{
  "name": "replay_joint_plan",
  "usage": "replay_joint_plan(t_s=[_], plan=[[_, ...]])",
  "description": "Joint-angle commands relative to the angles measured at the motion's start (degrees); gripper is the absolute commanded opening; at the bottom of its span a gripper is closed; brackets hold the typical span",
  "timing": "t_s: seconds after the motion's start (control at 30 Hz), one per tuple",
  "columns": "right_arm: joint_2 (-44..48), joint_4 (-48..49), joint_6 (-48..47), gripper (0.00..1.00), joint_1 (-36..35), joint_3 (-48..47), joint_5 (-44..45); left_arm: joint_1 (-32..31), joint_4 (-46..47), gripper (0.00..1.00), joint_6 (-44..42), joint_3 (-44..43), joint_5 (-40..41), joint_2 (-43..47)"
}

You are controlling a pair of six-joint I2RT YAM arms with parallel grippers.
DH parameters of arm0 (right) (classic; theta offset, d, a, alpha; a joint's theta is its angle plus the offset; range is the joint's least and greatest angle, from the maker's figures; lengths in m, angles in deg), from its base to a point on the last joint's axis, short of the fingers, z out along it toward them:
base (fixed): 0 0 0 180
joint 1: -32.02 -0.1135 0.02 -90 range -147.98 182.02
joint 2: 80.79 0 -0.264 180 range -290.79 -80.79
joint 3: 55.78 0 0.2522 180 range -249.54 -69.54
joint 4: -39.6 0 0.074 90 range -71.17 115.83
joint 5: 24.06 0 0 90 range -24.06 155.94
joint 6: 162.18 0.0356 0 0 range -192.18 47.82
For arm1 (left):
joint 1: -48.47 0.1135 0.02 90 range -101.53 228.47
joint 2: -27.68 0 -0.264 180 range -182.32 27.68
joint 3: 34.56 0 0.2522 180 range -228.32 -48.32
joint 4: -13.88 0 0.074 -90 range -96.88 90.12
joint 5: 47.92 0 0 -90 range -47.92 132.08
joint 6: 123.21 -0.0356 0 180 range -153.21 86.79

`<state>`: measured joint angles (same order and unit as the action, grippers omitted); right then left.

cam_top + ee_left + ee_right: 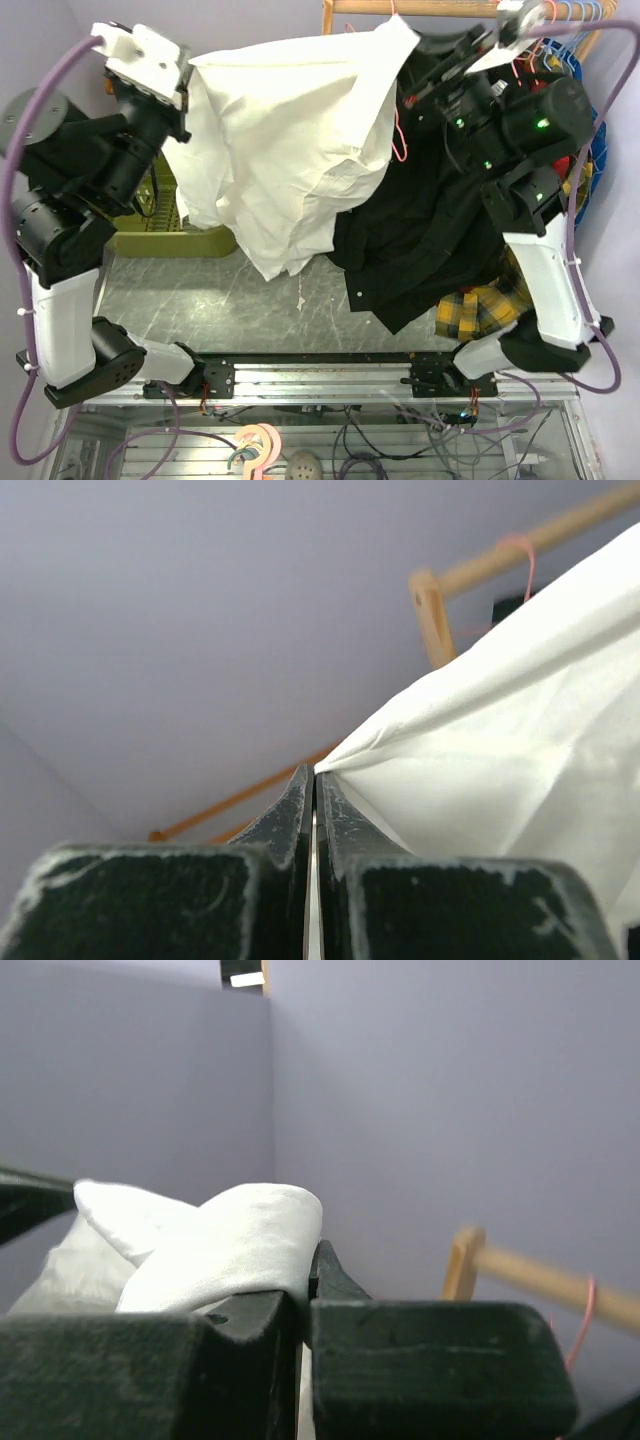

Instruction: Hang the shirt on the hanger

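The white shirt (285, 140) hangs spread in the air between my two grippers, its lower part drooping toward the table. My left gripper (186, 88) is shut on its left top edge; in the left wrist view the fabric (500, 730) runs out from the closed fingertips (316, 772). My right gripper (414, 46) is shut on the right top corner, and the cloth (220, 1240) bulges over its left finger (250, 1310). A loop of the pink hanger (401, 140) shows just right of the shirt, below the wooden rail; its hook (524, 556) sits on the rail.
The wooden rail (420, 8) crosses the back. A black shirt (420, 240) and a yellow plaid shirt (490, 305) hang from the rail at the right. Blue hangers (592, 150) hang at the far right. An olive bin (160, 235) stands at the left.
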<state>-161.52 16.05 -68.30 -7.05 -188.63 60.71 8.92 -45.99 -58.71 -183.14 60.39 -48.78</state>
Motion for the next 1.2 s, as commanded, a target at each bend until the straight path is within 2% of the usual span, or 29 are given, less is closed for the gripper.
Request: replay_joint_plan(t_s=[0.0,0.07,0.13,0.2,0.3,0.47,0.53,0.6,0.7,0.87,0.93,0.97,1.07,1.17], plan=[[-9.3,-3.4,-2.2,0.0,0.2,-19.7,-1.9,-1.4,5.3,0.07,-1.7,-9.8,-0.3,-3.6],[-11.7,-4.0,-2.0,0.0,0.2,-26.3,-2.0,-2.7,7.4,0.07,-2.2,-11.4,1.4,-4.6],[-10.1,-2.4,-1.5,0.0,0.2,-22.6,-1.5,-2.9,8.3,0.07,-1.9,-10.1,2.5,-4.7],[-4.7,1.4,-0.9,0.0,0.2,-10.0,0.3,-2.9,7.7,0.07,-1.0,-4.2,3.2,-3.3],[4.0,5.1,1.2,0.0,0.2,13.5,4.0,-0.5,4.4,0.07,-1.7,15.0,-0.1,0.0],[14.9,10.0,8.4,0.0,0.4,51.8,7.2,9.9,3.2,0.11,0.5,47.6,-17.3,4.9],[16.9,10.5,13.5,0.0,0.4,62.5,5.6,16.1,4.6,0.16,0.7,57.0,-25.1,4.8],[17.6,12.7,17.3,0.0,0.5,71.3,3.2,22.6,2.9,0.2,-1.6,61.3,-33.6,1.3],[15.4,15.5,18.9,0.0,0.5,77.7,2.7,29.0,-5.0,0.27,-8.2,59.4,-43.0,-8.8],[6.6,15.7,15.5,0.0,0.7,74.9,3.7,33.3,-12.6,0.43,-10.9,47.6,-48.2,-21.5],[2.7,16.9,15.5,0.0,0.8,73.3,3.3,33.3,-14.3,0.55,-10.9,42.2,-49.2,-23.9],[0.8,17.7,15.5,0.0,0.9,72.5,3.0,33.3,-15.3,0.58,-10.8,39.9,-50.2,-24.6],[-4.4,18.8,16.2,0.0,1.3,69.4,3.8,33.2,-20.1,0.62,-13.1,35.2,-54.7,-24.4],[-9.0,18.1,16.5,0.0,2.3,65.9,4.1,31.4,-25.7,0.65,-19.4,35.8,-58.0,-22.0]])
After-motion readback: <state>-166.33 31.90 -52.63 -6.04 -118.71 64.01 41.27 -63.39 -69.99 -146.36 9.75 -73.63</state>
